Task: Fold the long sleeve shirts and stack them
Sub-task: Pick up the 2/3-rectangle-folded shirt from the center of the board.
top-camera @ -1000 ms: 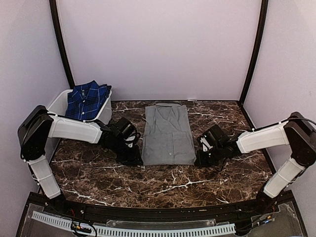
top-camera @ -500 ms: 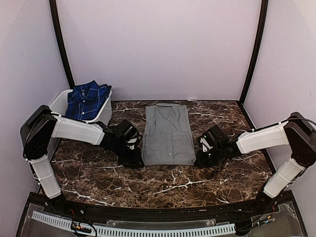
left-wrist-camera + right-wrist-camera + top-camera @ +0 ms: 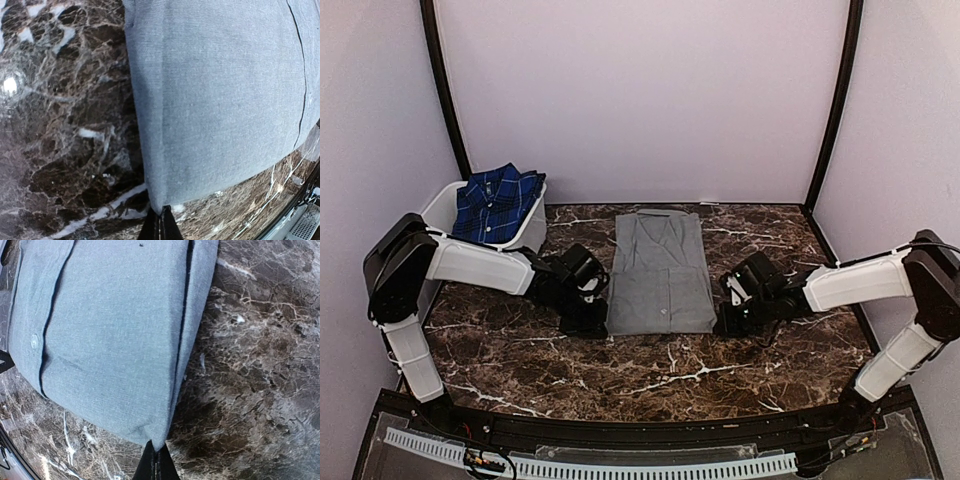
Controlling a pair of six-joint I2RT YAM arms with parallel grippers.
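Note:
The grey shirt (image 3: 660, 268) lies folded into a long rectangle on the marble table, collar at the far end. My left gripper (image 3: 601, 327) is shut on its near left corner, seen in the left wrist view (image 3: 160, 220) with the cloth (image 3: 215, 90) spreading above it. My right gripper (image 3: 720, 326) is shut on the near right corner, seen in the right wrist view (image 3: 156, 460) below the grey cloth (image 3: 115, 330). The plaid shirt (image 3: 498, 202) lies in the white tub at the back left.
The white tub (image 3: 535, 232) stands at the table's far left corner, just behind my left arm. Dark marble table (image 3: 650, 375) runs to a black front rail. Purple walls close in the back and sides.
The near edge of the grey shirt has stayed in place, with both grippers still at it. Both arms shifted only a little.

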